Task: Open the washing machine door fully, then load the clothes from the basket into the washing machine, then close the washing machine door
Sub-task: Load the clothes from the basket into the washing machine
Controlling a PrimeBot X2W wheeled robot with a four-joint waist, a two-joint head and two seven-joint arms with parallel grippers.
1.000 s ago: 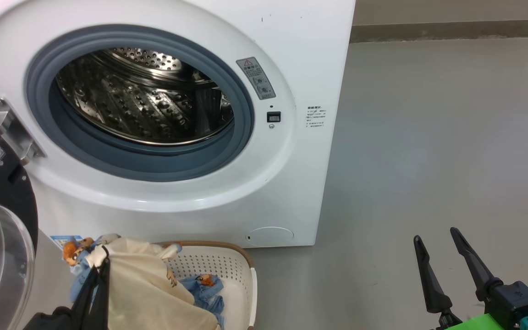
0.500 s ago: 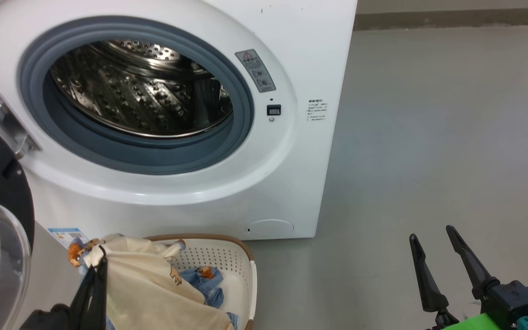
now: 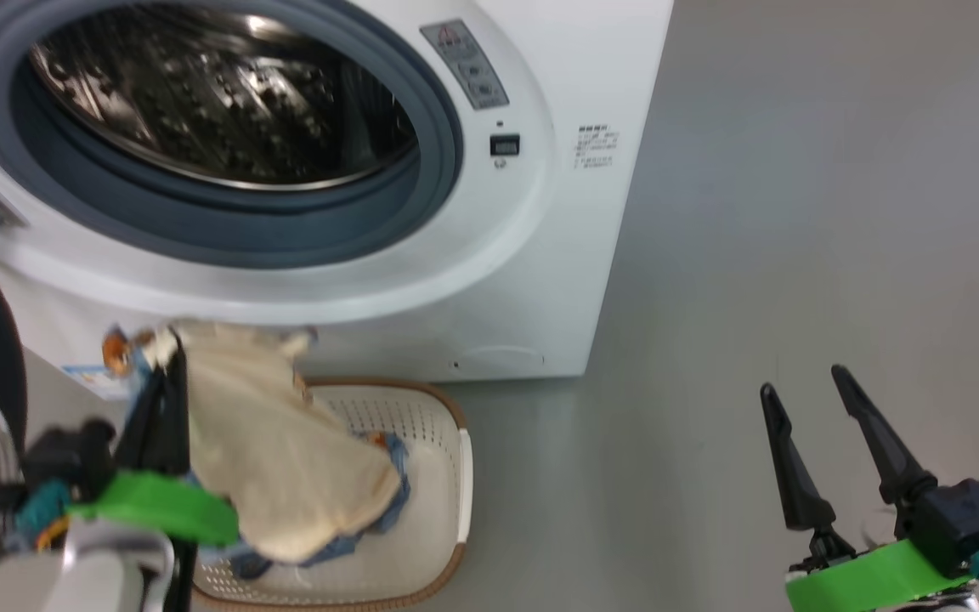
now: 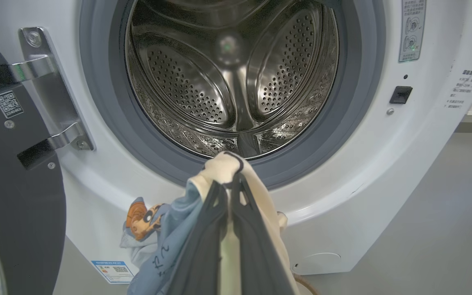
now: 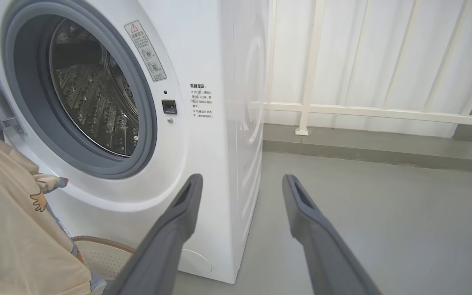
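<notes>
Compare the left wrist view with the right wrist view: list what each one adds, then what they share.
Left wrist view adds: the left gripper shut on the clothes, held up before the opening; the black rim of the washing machine door, with a QR label; a blue sticker low on the front.
Right wrist view adds: the open right gripper, the machine's white side panel, a white railing behind.
Shared: the washing machine, its steel drum, grey seal, the cream garment.
</notes>
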